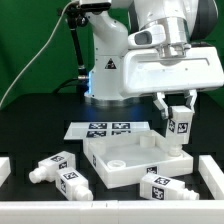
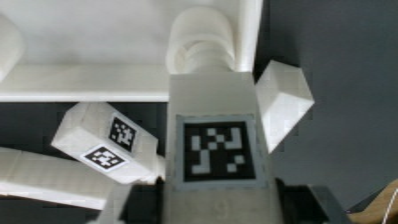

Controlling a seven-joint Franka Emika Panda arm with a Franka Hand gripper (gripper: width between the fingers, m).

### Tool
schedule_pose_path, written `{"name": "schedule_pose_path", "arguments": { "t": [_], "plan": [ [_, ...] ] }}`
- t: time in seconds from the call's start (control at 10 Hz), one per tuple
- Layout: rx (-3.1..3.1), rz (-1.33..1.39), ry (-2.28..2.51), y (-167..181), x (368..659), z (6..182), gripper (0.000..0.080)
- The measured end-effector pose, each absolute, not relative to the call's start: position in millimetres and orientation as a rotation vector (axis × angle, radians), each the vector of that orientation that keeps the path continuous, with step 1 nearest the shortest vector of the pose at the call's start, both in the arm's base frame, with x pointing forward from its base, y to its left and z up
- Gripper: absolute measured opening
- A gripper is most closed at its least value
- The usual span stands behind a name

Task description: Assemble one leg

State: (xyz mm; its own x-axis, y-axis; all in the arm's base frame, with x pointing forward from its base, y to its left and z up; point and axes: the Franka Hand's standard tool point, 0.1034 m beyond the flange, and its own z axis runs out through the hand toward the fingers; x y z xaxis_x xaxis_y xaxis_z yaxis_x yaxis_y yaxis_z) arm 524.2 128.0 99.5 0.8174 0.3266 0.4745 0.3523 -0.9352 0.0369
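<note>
Clamped on the leg (image 1: 181, 126) with the gripper (image 1: 176, 112), 1 finger on each of 2 opposite sides of the square body, near its upper end. Carried roughly upright with the narrower peg end pointing down, over the near corner of the square tabletop (image 1: 135, 172) toward the exterior view's right. Cannot tell from either view whether the peg tip touches the tabletop; judged as not yet seated.

In the wrist view, seen running straight away from the camera, with 1 tagged face (image 2: 217, 150) turned to the lens and the peg beyond it. Centred between the fingers (image 1: 162, 104), with no visible lean to either side.

Looks like hard, stiff plastic: probably light, not fragile, and not likely to bend under the squeeze. Smooth faces, so likely a little slippery and apt to pivot in the grip if the peg meets the tabletop off-axis. Best pinched on the flat faces of the square body, high enough to leave the lower part free, and never on the narrow peg. Present hold judged sound on that count.

Well apart from the gripper: 3 spare legs (image 1: 55, 168) lying on their sides on the table in front of the tabletop. Behind the tabletop, flat on the table, the marker board (image 1: 105, 128), not involved.
</note>
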Motion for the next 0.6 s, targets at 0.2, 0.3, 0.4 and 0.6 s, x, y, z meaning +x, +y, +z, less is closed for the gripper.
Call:
{"name": "schedule_pose_path", "arguments": {
  "t": [0.2,0.3,0.4,0.6],
  "plan": [
    [-2.946,-0.760,-0.541,126.1,526.0,94.2,0.0282],
    [-2.948,-0.750,-0.539,125.7,524.8,90.1,0.0282],
    [-2.950,-0.742,-0.537,124.7,523.7,87.3,0.0282],
    [-2.951,-0.750,-0.532,123.2,524.4,86.9,0.0282]
  ]
}}
